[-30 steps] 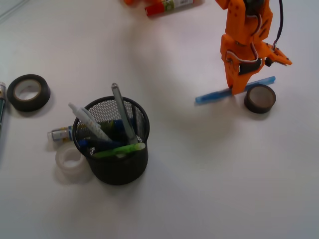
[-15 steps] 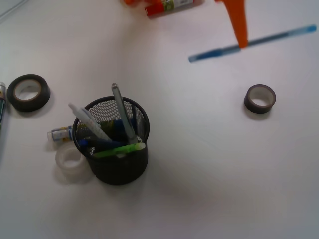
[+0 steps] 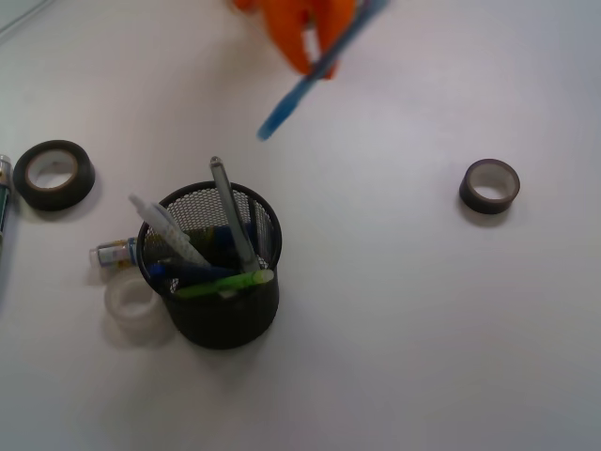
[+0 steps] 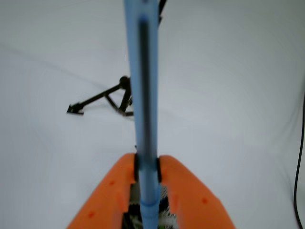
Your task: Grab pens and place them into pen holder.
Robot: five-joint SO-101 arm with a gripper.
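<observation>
One blue pen (image 3: 315, 73) is off the desk (image 3: 404, 310), carried high above and behind the black mesh pen holder (image 3: 222, 282), toward its right side. It slants down and to the left, its lower tip pointing roughly at the holder's open mouth yet well clear of it. The orange hand (image 3: 305, 38) grips it near the upper middle of the barrel; in the wrist view the hand (image 4: 147, 179) is clenched on the pen (image 4: 143, 95), both orange jaws pressed against the barrel from either side.

By its look the pen is light, stiff and smooth — a thin plastic barrel that will not bend, but could pivot or slide between hard jaws if the grip loosens. A hold near the middle keeps it balanced; here a long length hangs below the jaws, which suits threading the tip into the holder but gives it leverage to swing.

Only the hand's lower part shows in the front view, blurred at the top edge, so the arm's pose beyond that cannot be read. The holder is already crowded: a grey pen (image 3: 231, 211), a white one (image 3: 167, 228) and a green marker (image 3: 225, 282) lean inside, leaving the clearest gap on its right rear side — the incoming tip probably needs that opening.
</observation>
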